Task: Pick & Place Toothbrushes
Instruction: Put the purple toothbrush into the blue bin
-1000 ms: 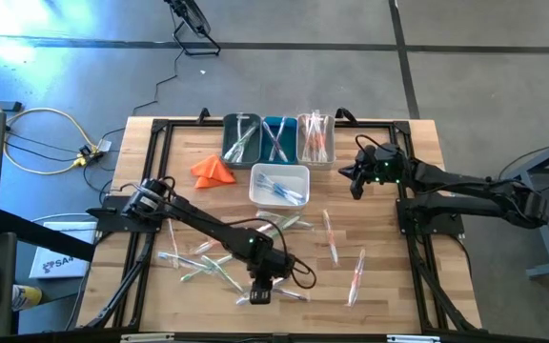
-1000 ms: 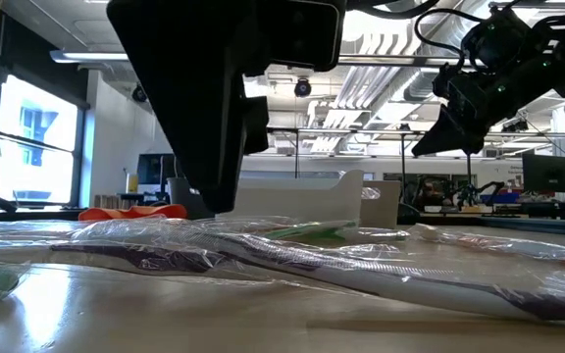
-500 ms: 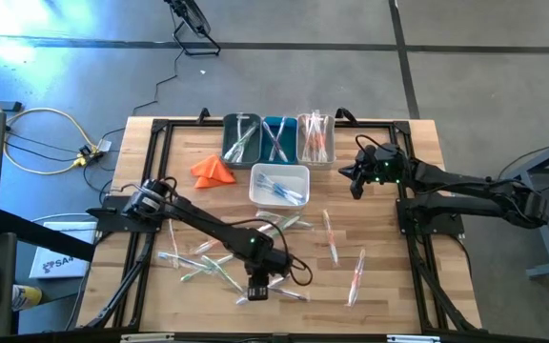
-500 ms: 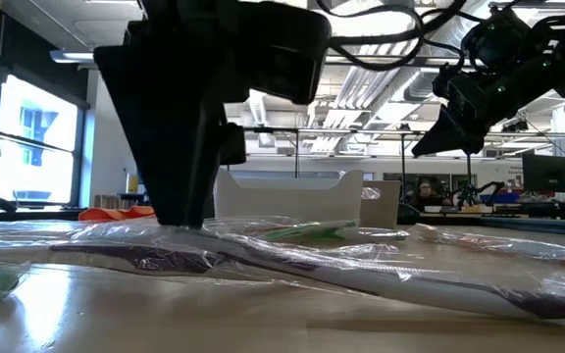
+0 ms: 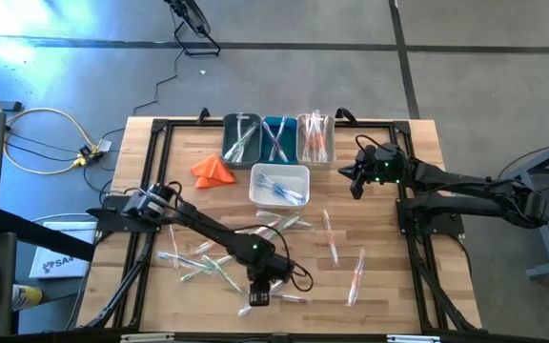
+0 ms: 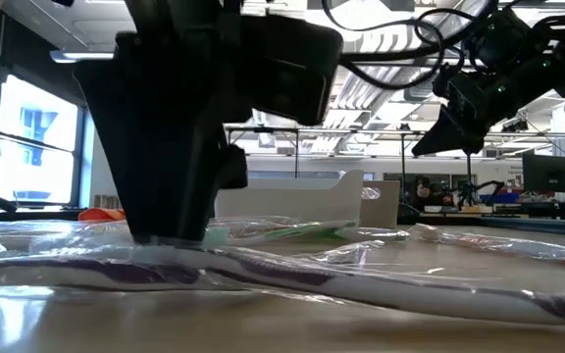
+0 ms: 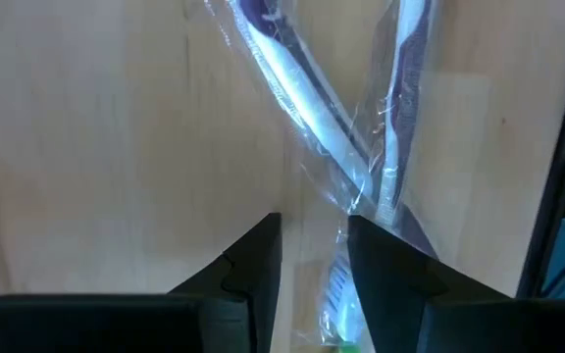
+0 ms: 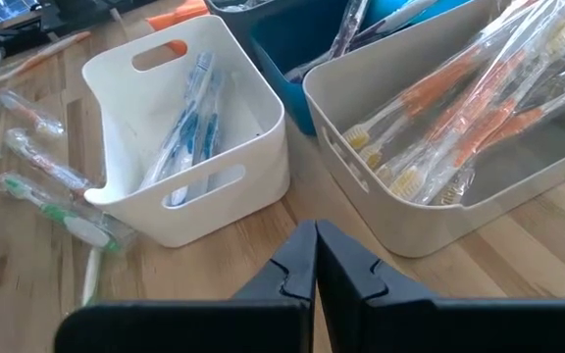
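The left gripper [image 7: 314,257] is down at the table near its front edge, jaws apart, with a wrapped toothbrush [image 7: 302,93] running into the gap between them and a second crossing it just ahead. This looks like the grasp step: next the jaws need to close on one wrapper only, then lift toward the bins [image 5: 278,139]. The right gripper [image 8: 315,257], jaws together and empty, waits above the table to the right of the white bin [image 8: 243,176].

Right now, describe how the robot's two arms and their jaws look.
Both arms are dark, nearly black, built of jointed segments. The left arm has black cable looping beside its gripper. The right arm shows small green lights near its gripper. Each gripper ends in two dark, wedge-shaped jaws.
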You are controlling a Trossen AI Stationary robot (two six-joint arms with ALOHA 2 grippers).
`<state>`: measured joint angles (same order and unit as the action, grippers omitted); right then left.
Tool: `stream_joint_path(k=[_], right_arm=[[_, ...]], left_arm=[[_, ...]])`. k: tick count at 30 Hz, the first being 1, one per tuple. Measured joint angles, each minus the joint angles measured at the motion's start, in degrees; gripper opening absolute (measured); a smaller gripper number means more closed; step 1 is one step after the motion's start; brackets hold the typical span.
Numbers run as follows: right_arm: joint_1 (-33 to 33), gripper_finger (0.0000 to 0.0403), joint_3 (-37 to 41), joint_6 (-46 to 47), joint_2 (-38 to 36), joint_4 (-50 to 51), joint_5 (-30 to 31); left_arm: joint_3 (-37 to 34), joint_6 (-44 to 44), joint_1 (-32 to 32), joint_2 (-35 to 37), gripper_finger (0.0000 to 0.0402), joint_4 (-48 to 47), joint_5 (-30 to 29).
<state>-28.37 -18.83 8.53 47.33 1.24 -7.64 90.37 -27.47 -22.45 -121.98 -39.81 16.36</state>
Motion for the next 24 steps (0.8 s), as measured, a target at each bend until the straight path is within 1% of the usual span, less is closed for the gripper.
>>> stream_joint_path(k=[13, 18, 24], right_arm=[[0.0, 0.0002, 0.0, 0.0, 0.0, -0.2, 0.0], [0.0, 0.0002, 0.0, 0.0, 0.0, -0.2, 0.0], [0.0, 0.0002, 0.0, 0.0, 0.0, -0.2, 0.0]], left_arm=[[-0.1, 0.1, 0.5, 0.0, 0.0117, -0.7, -0.3], [0.6, 0.8, 2.6, -0.1, 0.0117, -1.6, -0.2], [4.5, 4.8, 5.8, -0.2, 0.0117, -3.3, -0.7]])
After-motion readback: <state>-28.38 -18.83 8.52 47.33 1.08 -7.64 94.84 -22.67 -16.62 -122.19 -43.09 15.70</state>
